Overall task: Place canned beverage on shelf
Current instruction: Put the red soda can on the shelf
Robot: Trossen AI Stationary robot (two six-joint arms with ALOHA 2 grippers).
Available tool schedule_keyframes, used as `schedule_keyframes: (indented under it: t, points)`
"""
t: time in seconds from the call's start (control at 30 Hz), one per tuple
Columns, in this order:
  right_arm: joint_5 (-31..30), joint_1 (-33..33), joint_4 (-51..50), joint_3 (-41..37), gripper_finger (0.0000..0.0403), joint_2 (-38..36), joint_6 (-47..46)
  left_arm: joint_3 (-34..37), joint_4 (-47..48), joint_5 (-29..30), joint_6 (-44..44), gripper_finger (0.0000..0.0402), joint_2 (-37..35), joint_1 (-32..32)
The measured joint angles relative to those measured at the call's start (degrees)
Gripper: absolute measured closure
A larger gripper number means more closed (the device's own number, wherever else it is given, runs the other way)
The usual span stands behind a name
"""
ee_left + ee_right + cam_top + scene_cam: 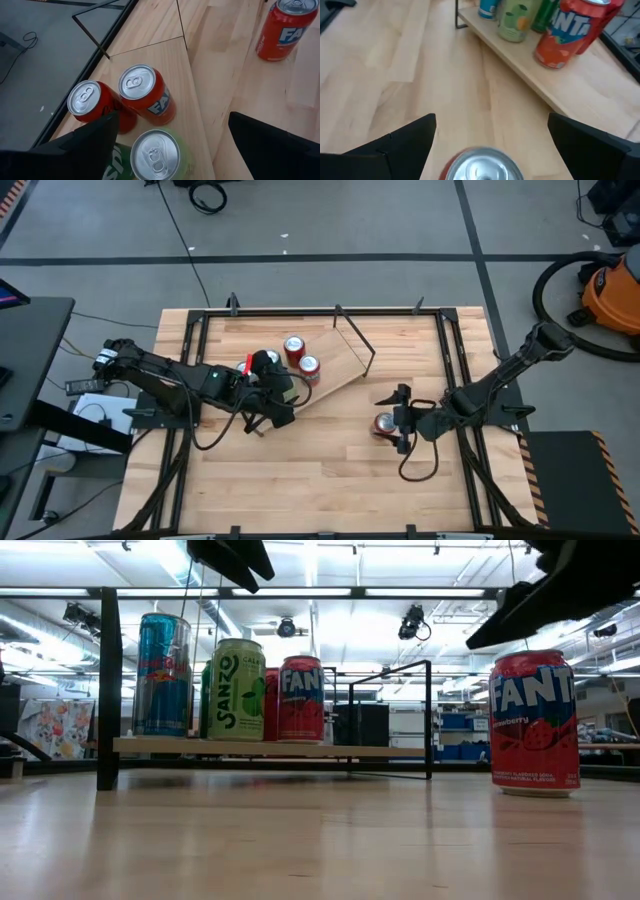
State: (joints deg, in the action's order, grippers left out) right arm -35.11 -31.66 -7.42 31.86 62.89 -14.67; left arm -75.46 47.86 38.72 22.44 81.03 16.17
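The right gripper (397, 419) is hovering spread wide over the red Fanta can (534, 723) right of the shelf (340, 365), while the left gripper (283, 398) is hanging open above the shelved cans (145, 95).

**Around the table: floor, vacuum, workshop ceiling**

The wooden table (330, 480) has a black frame (300, 311) along its edges. It stands on a grey floor (100, 230) crossed by dark tape lines (330, 256). An orange vacuum (612, 298) sits off the table's far right corner, with its black hose (548, 285) curled beside it. A coiled black cable (208, 196) lies on the floor beyond the table. A dark desk (35, 360) stands to the left, and a yellow-and-black striped edge (608, 465) shows to the right. Seen across the table, long ceiling lights (410, 592) glow above hanging fixtures (410, 622). Blue bins (455, 722) line the far wall, and a poster (50, 728) hangs at the left.
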Motion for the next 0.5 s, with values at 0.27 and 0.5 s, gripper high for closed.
schedule_keyframes:
  t: [0.27,0.5]
  points:
    - [-4.51,-3.52,-0.16,-2.90,0.0009,0.04,-6.15,0.00,0.00,0.01,-0.02,0.0015,0.02,0.01]
    - [-1.20,-3.05,-1.34,-2.40,0.0009,0.03,-10.03,0.00,-0.01,-0.77,0.26,0.0015,0.02,0.01]
